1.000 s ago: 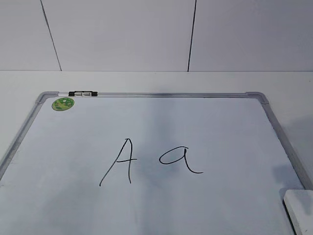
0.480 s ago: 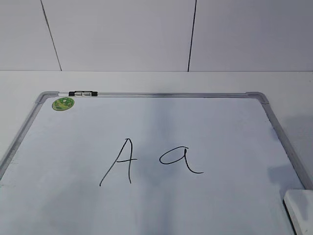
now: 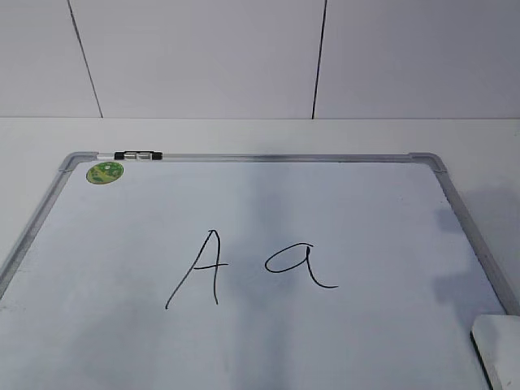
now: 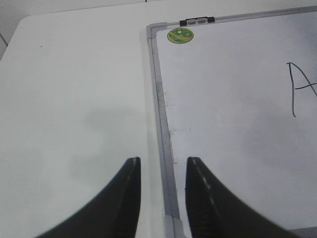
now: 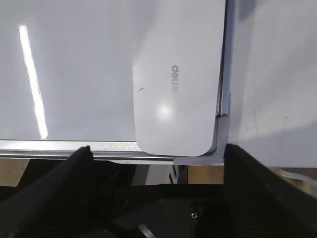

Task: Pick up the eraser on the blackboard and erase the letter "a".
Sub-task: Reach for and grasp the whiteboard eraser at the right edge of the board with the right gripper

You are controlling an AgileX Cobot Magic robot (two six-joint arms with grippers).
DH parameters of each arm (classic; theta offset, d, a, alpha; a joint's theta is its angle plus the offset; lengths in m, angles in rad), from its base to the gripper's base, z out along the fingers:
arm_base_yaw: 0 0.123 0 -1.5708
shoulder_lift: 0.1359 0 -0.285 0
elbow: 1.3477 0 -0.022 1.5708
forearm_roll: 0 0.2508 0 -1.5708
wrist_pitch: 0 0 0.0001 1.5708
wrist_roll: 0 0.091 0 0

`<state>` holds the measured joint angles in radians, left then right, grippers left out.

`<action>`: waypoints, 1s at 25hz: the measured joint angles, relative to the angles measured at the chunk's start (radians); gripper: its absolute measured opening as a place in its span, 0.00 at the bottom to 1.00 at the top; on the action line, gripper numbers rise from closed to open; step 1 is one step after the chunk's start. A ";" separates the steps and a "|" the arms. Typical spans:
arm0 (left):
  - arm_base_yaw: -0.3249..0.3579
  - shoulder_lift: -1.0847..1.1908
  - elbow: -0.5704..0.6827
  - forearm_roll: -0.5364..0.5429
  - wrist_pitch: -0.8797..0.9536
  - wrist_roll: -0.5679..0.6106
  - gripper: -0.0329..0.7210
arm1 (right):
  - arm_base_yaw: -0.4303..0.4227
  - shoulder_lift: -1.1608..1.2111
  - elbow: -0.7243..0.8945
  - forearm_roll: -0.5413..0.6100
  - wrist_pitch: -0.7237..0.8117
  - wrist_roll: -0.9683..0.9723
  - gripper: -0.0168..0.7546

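The blackboard (image 3: 341, 203) is a white dry-erase board with a grey frame, lying flat on the table. The letter "a" (image 3: 299, 266) is written in thin black marker right of a capital "A" (image 3: 199, 268). The white eraser (image 3: 500, 348) lies on the board's near right corner; it also shows in the right wrist view (image 5: 176, 79) with grey lettering. My right gripper (image 5: 156, 153) is open, its fingers wide apart, just short of the eraser's near end. My left gripper (image 4: 162, 166) is open and empty, held well above the table. Neither gripper shows in the exterior view.
A small black-and-silver marker (image 3: 137, 154) lies on the top frame next to a round green sticker (image 3: 105, 171). The white table (image 4: 74, 99) extends left of the board. A tiled wall (image 3: 244, 57) stands behind. The board's near edge (image 5: 59, 147) lies at the table's front.
The shadow on the board's right side has grown and moved inward above the eraser. The eraser, letters and marker have not moved.
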<state>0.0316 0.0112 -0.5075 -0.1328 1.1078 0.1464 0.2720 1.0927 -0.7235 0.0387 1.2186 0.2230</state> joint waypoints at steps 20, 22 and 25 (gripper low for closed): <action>0.000 0.000 0.000 0.000 0.000 0.000 0.35 | 0.006 0.000 -0.001 -0.069 -0.073 0.031 0.82; 0.000 0.000 0.000 0.000 0.000 0.000 0.35 | 0.006 0.000 -0.001 -0.069 -0.075 0.033 0.82; 0.000 0.000 0.000 0.000 0.000 0.000 0.35 | 0.006 0.000 -0.001 -0.065 -0.077 0.025 0.82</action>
<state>0.0316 0.0112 -0.5075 -0.1328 1.1078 0.1464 0.2779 1.0927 -0.7244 -0.0265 1.1412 0.2477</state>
